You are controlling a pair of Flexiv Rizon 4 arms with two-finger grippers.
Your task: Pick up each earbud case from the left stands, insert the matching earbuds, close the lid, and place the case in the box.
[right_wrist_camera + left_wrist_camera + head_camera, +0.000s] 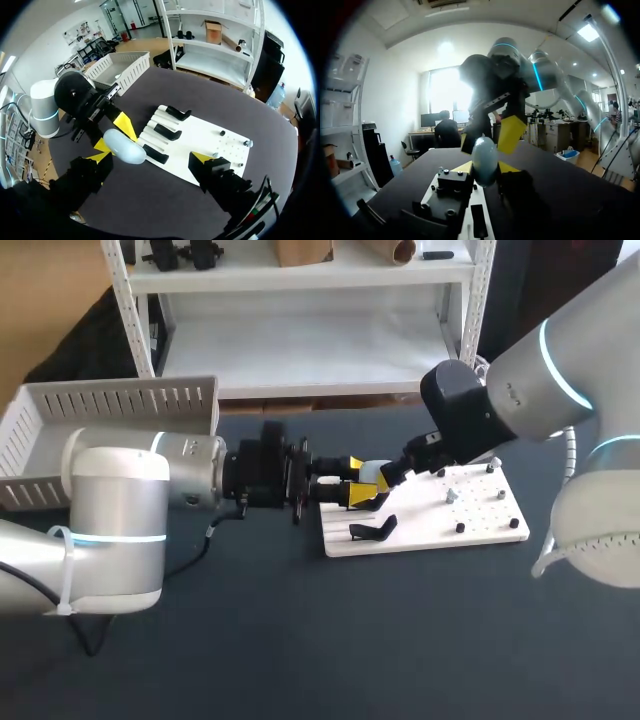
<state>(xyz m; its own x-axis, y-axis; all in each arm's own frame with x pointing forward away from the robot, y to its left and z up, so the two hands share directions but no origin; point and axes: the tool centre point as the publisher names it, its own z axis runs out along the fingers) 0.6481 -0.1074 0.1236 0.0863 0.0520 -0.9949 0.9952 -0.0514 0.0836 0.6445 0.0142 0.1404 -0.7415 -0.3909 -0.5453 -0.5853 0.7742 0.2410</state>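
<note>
**One case lifted, none boxed yet**

Head view: the left gripper (350, 492) pinches the pale earbud case (372, 472) over the end of the white board (480, 530) that faces the box (120, 405). The right gripper (395, 478) meets the case from farther along the board. Two of the black stands (372, 530) show on the board, one partly hidden; the arms hide any others.

Left wrist view: one case (485, 159), with this gripper's two yellow tips pressed against its sides. The other arm's fingers stand spread beyond it.

Right wrist view: this gripper's own fingers are wide apart, closed on nothing. The case hangs just off the board's edge. Three stands (167, 132) are on the board, all bare, and several small pegs (222, 133) stand at its far end. There is one box (120, 70), with no case showing inside.

Judging by this, the pick-up is done. Inserting the earbuds, closing the lid and boxing remain. I cannot make out any earbuds, or whether the lid is open.
</note>
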